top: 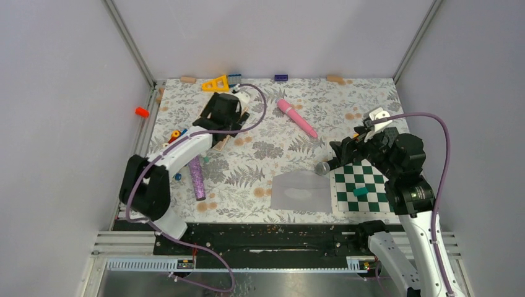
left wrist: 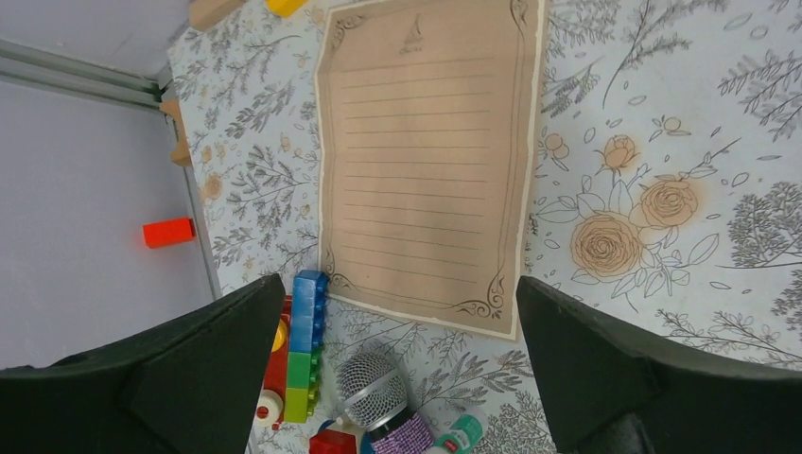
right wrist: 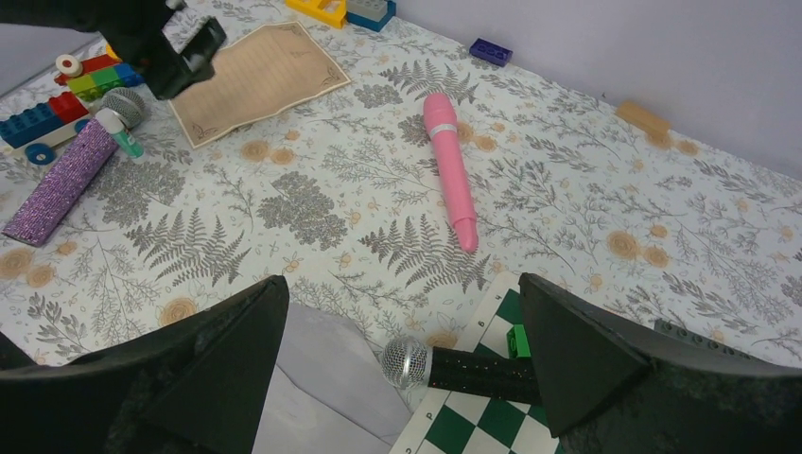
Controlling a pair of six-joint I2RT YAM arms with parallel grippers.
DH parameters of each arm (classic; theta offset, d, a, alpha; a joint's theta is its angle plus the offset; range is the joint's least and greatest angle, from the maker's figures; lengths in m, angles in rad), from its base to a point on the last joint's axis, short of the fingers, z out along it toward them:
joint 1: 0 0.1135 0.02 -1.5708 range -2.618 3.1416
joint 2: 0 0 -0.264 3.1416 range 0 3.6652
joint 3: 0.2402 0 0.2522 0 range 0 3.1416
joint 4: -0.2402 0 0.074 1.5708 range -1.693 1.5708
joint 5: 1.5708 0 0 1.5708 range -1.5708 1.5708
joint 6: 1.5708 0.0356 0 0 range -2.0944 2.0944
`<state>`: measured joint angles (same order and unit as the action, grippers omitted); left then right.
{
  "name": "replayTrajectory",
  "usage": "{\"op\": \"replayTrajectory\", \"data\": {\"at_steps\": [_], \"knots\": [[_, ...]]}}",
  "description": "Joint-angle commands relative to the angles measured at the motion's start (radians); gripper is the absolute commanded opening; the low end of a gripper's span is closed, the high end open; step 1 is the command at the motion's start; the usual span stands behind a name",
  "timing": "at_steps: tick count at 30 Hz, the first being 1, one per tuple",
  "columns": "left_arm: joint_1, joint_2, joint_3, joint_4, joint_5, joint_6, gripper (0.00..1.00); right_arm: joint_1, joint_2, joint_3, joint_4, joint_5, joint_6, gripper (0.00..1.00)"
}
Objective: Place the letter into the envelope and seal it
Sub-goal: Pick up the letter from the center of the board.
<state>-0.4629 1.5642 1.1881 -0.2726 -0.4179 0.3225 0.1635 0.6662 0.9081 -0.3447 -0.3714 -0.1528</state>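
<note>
The letter [left wrist: 430,161], a tan lined sheet with an ornate border, lies flat at the back left of the table. My left gripper [left wrist: 399,288] hovers above its near edge, open with nothing between the fingers; in the top view this gripper [top: 221,111] covers most of the sheet [top: 224,142]. The pale grey-lavender envelope [top: 301,190] lies near the front centre, also in the right wrist view [right wrist: 331,378]. My right gripper [top: 339,154] hangs open and empty just behind the envelope's right end [right wrist: 402,284], over a black microphone [right wrist: 473,371].
A green-and-white checkerboard mat [top: 362,189] touches the envelope's right side. A pink wand [top: 297,117] lies mid-table. A purple glitter microphone [top: 198,178], a row of coloured bricks [left wrist: 301,345] and a small green-capped tube [left wrist: 463,437] crowd the letter's near-left corner. Blocks line the back wall.
</note>
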Motion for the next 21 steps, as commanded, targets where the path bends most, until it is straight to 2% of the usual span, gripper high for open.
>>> {"op": "replayTrajectory", "data": {"at_steps": [1,8,21], "knots": [[-0.045,0.092,0.052,0.065,-0.148,0.046,0.99,0.002,-0.005,-0.013,0.068,-0.044,0.002,0.99],[-0.091,0.228,0.064,0.092,-0.194,0.088,0.99,0.002,-0.004,-0.027,0.078,-0.046,-0.002,0.99],[-0.092,0.375,0.074,0.157,-0.253,0.150,0.96,0.003,-0.002,-0.034,0.085,-0.049,-0.003,0.99]]}}
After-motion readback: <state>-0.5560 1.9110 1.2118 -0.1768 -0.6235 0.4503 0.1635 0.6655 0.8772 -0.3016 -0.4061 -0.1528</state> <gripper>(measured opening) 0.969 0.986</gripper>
